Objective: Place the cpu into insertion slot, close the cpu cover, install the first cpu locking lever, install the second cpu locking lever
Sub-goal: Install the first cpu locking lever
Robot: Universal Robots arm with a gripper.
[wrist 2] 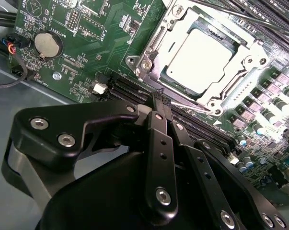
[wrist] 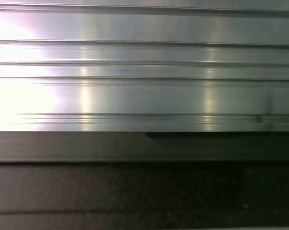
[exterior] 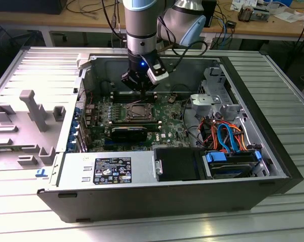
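cpu sits seated in its socket just beyond my fingertips, the cpu cover framing it flat. my gripper has its fingers pinched together, holding nothing, poised near the socket edge, i judge, for lever work.

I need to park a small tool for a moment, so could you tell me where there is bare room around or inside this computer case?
The ribbed metal table is bare along the case on the exterior view's right and in front. Inside, it is crowded: the gripper hangs over the motherboard just behind the cpu socket, and cables fill the right bay.
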